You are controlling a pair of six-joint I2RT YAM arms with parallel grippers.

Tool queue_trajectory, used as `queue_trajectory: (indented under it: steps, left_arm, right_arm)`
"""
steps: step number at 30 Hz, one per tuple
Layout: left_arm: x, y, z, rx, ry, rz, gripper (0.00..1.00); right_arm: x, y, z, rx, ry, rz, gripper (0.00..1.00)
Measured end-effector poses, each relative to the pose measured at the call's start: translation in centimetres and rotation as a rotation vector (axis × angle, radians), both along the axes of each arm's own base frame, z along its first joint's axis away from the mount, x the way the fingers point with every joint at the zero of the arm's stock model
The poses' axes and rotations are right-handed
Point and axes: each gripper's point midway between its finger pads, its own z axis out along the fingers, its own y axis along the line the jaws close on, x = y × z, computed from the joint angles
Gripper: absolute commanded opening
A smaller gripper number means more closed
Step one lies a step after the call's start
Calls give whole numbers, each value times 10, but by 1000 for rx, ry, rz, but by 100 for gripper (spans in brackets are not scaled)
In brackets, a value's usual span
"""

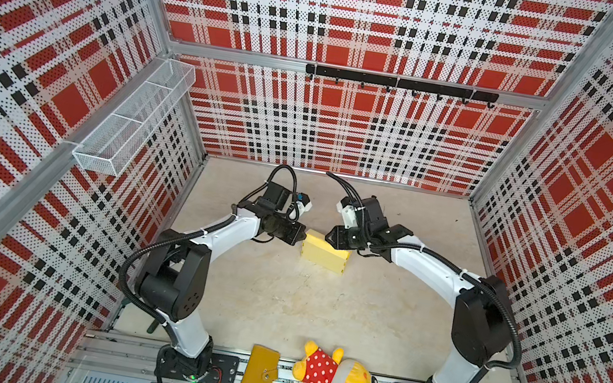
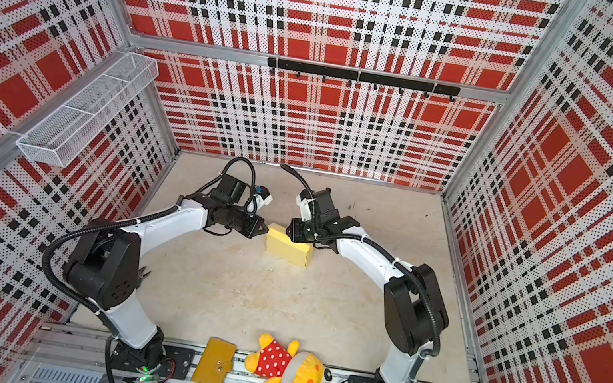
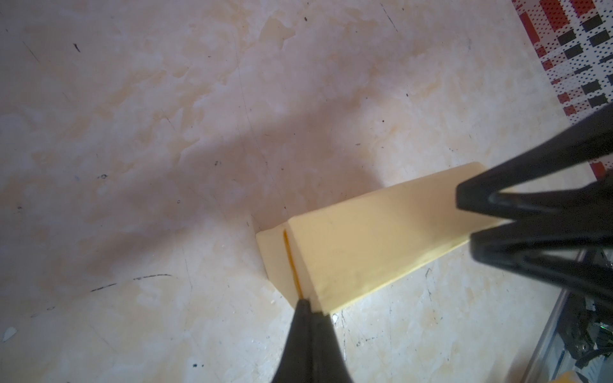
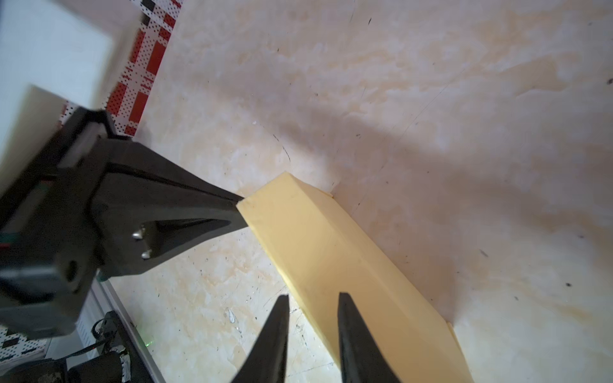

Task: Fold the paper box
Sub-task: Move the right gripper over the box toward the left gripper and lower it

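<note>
The paper box [image 1: 324, 251] [image 2: 288, 247] is pale yellow and folded into a closed rectangular shape. It rests mid-table, tilted on one long side. My left gripper [image 1: 302, 238] [image 2: 263, 230] is shut, its tip [image 3: 306, 303] touching the box [image 3: 365, 238] at an end corner beside a slit. From the other side my right gripper [image 1: 330, 239] [image 2: 289, 232] stands open over the top edge. In the right wrist view it [image 4: 312, 296] has one finger over the box [image 4: 325, 252] and one over the table.
A mustard wallet [image 1: 260, 370] [image 2: 213, 362] and a yellow plush toy in a red dotted shirt [image 1: 337, 377] [image 2: 288, 368] lie on the front rail. A wire basket [image 1: 131, 121] hangs on the left wall, a black hook rail [image 1: 398, 83] on the back wall.
</note>
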Motion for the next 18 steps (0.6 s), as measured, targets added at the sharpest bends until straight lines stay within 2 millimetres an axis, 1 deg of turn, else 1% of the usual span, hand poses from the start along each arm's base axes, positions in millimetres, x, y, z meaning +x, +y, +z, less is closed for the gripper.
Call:
queue_trajectory:
  steps: [1,7,18]
  left_arm:
    - [0,0,0,0,0,0,0]
    - [0,0,0,0,0,0,0]
    - [0,0,0,0,1,1,0]
  right_arm:
    - [-1,1,-3,-3,5,3,26]
    - [-2,1,-4,1,5,6,23]
    - [0,3,-9,12,-18,5,22]
